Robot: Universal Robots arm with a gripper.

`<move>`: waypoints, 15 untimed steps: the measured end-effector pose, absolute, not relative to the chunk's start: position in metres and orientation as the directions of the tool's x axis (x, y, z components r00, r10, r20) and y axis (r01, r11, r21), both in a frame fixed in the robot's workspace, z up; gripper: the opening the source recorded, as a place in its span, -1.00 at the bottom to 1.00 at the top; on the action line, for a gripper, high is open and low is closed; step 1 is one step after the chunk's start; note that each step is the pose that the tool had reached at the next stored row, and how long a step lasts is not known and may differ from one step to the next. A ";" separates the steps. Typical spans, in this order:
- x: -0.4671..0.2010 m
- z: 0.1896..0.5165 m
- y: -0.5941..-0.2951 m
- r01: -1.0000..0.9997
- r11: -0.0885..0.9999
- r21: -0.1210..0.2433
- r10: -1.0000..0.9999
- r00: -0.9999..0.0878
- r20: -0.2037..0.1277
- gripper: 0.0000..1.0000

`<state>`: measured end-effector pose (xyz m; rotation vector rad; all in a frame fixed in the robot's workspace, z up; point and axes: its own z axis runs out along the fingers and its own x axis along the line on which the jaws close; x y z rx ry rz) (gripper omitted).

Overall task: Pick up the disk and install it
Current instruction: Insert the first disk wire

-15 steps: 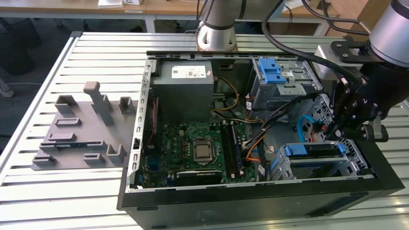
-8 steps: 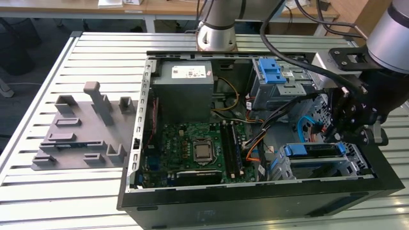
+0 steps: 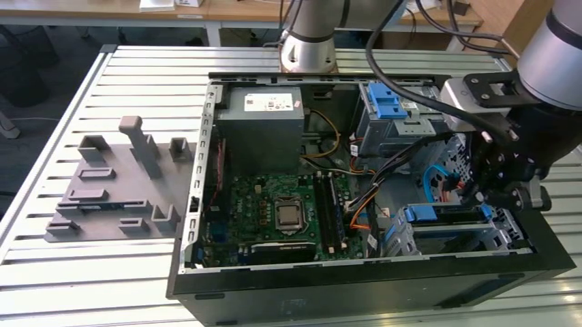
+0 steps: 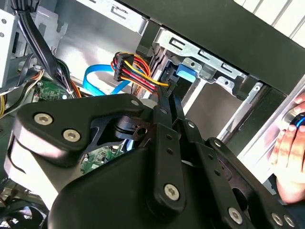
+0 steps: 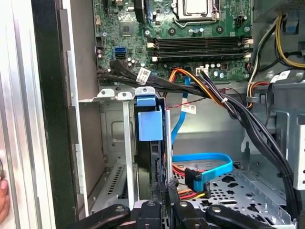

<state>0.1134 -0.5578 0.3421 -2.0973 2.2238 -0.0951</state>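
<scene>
Black linkages of the hand (image 5: 162, 193) crowd our first wrist view, fingers pinched close on the power cable connector beside the disk (image 5: 153, 143), which stands on edge in the drive cage (image 5: 114, 138), blue rail leading so it slides home.
</scene>
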 end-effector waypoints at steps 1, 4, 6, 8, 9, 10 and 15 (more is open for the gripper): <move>0.112 0.341 -0.558 -0.993 0.058 -0.105 -0.998 -0.056 -0.021 -0.67; 0.108 0.340 -0.558 -0.992 0.057 -0.112 -0.998 -0.054 -0.030 -0.67; 0.107 0.339 -0.558 -0.992 0.054 -0.116 -0.998 -0.050 -0.037 -0.67; 0.107 0.338 -0.559 -0.992 0.043 -0.119 -0.998 -0.038 -0.039 -0.67; 0.107 0.338 -0.559 -0.992 0.039 -0.122 -0.999 -0.034 -0.040 -0.67; 0.107 0.338 -0.560 -0.992 0.038 -0.124 -0.999 -0.033 -0.042 -0.67; 0.106 0.336 -0.564 -0.991 0.038 -0.126 -0.998 -0.032 -0.048 -0.67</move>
